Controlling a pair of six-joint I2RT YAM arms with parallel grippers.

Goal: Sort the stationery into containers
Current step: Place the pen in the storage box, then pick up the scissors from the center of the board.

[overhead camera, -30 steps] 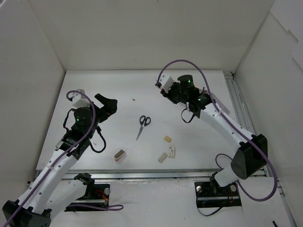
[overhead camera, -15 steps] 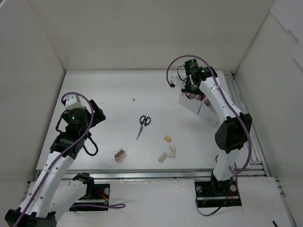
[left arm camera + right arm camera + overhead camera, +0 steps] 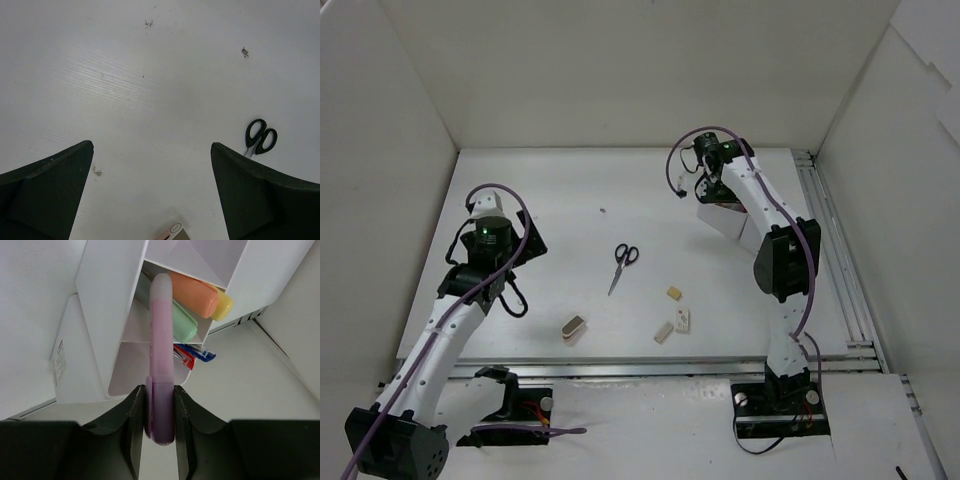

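Observation:
My right gripper [image 3: 159, 390] is shut on a pink-purple marker [image 3: 161, 340] and holds it over the white divided tray [image 3: 107, 315]. The marker's tip points into a compartment that holds a pale-green marker [image 3: 181, 322], an orange marker [image 3: 196, 295] and a yellow marker [image 3: 224, 307]. Red and blue pens [image 3: 194, 354] stick out of the tray. In the top view the right gripper [image 3: 702, 184] is at the back right, over the tray [image 3: 745, 232]. Black-handled scissors [image 3: 623, 262], beige erasers [image 3: 674, 293] and a metallic block [image 3: 573, 327] lie on the table. My left gripper [image 3: 527, 246] is open and empty.
The left wrist view shows the scissors [image 3: 260, 137] ahead to the right and the block's corner [image 3: 173, 233] at the bottom edge. Two of the erasers [image 3: 682, 320] lie near the front edge. White walls enclose the table, with a rail along the right side [image 3: 825, 230].
My right arm has swung to the back right and now holds the marker over the tray. My left gripper has drawn back toward the left and nearer to its base.

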